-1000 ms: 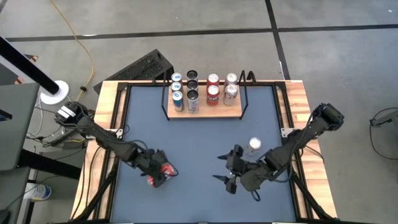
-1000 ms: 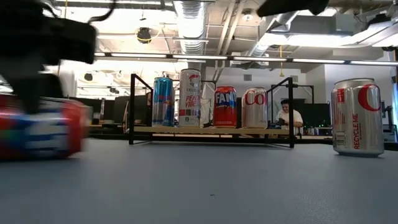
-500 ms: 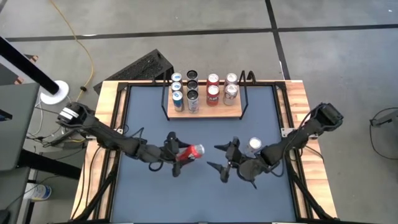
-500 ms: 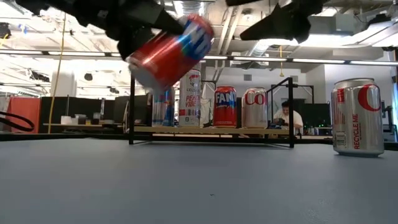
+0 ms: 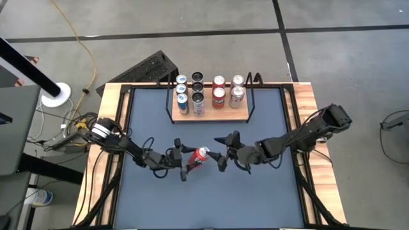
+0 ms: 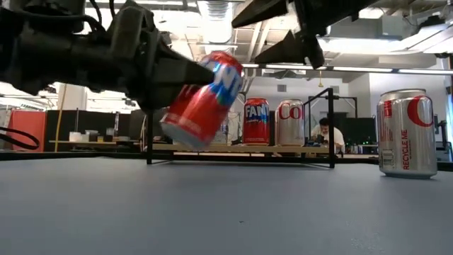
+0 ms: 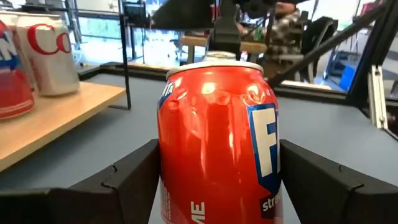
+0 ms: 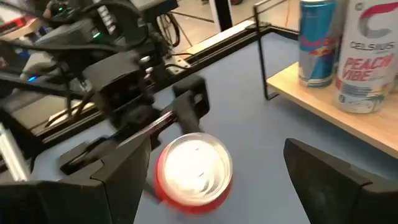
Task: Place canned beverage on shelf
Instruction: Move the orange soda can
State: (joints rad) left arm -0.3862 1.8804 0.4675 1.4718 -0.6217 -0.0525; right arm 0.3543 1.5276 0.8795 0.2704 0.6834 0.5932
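Note:
A red can [image 5: 200, 156] is held in my left gripper [image 5: 186, 160] above the middle of the blue table; it also shows in the low view [image 6: 205, 99]. My right gripper [image 5: 222, 153] is open just right of the can, its fingers [image 8: 118, 180] on either side of the can's silver top [image 8: 196, 165] without touching. The light-wood shelf [image 5: 211, 115] with black wire side frames stands on the table at the far edge and carries several upright cans. My left gripper pinches the red can's round side wall [image 7: 186, 162] between its two fingers [image 7: 134, 180], one on each side, lying along the can. The fingers come nearly level from the table's left. The can is lifted clear of the table, tilted, its top toward my right gripper.
A silver can [image 6: 407, 133] stands upright on the table at the right, under my right arm. The shelf's cans [image 5: 218, 96] stand in rows, red and silver ones on its right half. Wooden rails [image 5: 307, 108] border the table. A person sits in the room behind [image 6: 327, 134].
My left gripper has carried the red can from the table's near left up and toward the middle, lifting it clear and tipping its top toward the right. My right gripper has stayed open and moved toward the far edge and left, up to the can's top.

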